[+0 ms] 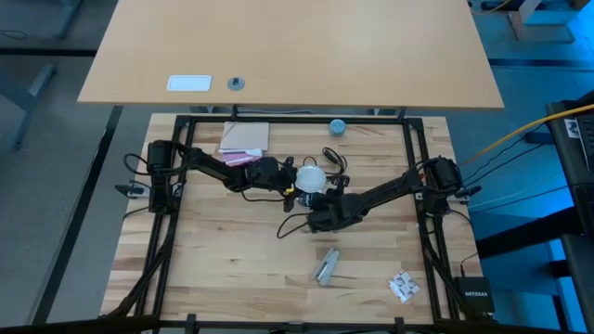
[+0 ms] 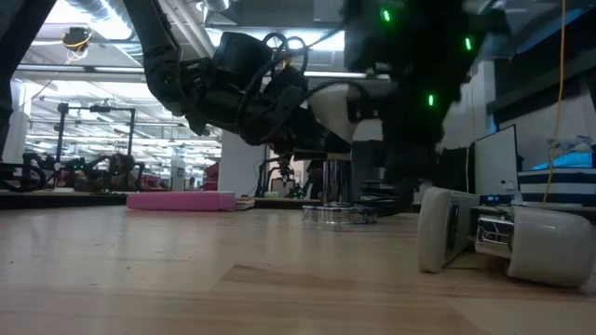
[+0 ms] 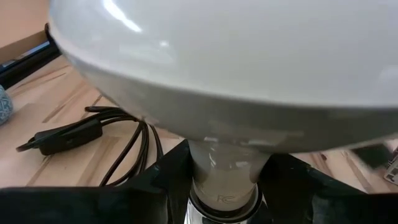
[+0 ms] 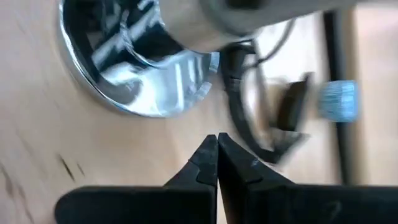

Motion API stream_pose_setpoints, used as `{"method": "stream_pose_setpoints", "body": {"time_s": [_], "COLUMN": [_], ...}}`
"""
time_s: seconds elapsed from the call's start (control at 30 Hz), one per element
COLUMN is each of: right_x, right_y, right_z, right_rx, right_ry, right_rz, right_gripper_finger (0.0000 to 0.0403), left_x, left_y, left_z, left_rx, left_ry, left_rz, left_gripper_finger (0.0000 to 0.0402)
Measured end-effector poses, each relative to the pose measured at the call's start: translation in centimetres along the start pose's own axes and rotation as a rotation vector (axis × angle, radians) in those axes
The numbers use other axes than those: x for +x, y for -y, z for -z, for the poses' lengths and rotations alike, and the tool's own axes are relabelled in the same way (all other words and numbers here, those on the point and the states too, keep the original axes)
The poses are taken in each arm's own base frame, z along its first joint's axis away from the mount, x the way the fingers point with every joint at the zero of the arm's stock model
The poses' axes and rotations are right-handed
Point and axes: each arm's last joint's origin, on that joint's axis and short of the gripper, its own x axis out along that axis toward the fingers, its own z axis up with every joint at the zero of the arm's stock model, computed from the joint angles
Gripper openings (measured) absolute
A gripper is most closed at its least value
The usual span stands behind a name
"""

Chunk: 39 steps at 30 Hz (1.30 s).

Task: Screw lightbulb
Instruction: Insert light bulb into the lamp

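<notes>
The lightbulb (image 3: pixel 236 68) stands upright with its neck in the silvery socket (image 2: pixel 337 212), the left gripper (image 1: pixel 286 178) closed around that neck, the right gripper (image 4: pixel 216 155) empty and shut beside the base, so seating seems done, tightening perhaps unfinished.

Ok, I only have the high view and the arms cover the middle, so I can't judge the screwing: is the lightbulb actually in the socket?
Observer: Yes. The left wrist view shows the lightbulb's neck sitting in the collar of the silvery socket.
Operator: Is the left arm gripping it?
Observer: The left gripper has its fingers against the neck, one on each side.
Operator: And the right one?
Observer: The right gripper is shut on nothing, with its fingertips together just beside the socket's base.
</notes>
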Motion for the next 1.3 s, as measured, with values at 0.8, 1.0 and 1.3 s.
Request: {"method": "stream_pose_setpoints", "body": {"time_s": [0.8,1.0,1.3], "right_x": [-15.4,-17.0,-15.9], "right_y": [1.2,0.0,-1.1], "right_z": [3.4,4.6,3.4], "right_rx": [-0.156,-0.173,-0.091], "right_ry": [0.095,0.181,0.166], "right_rz": [0.144,0.135,0.065], "right_gripper_finger": [0.0005,0.0005,0.0034], "left_x": [0.0,0.0,0.0], "left_y": [0.0,0.0,0.0], "left_z": [0.0,0.0,0.0], "left_rx": [0.103,0.104,0.104], "left_ry": [-0.001,-0.002,-0.002], "left_rz": [-0.003,-0.004,-0.007], "left_gripper_finger": [0.0155,0.0155,0.0155]}}
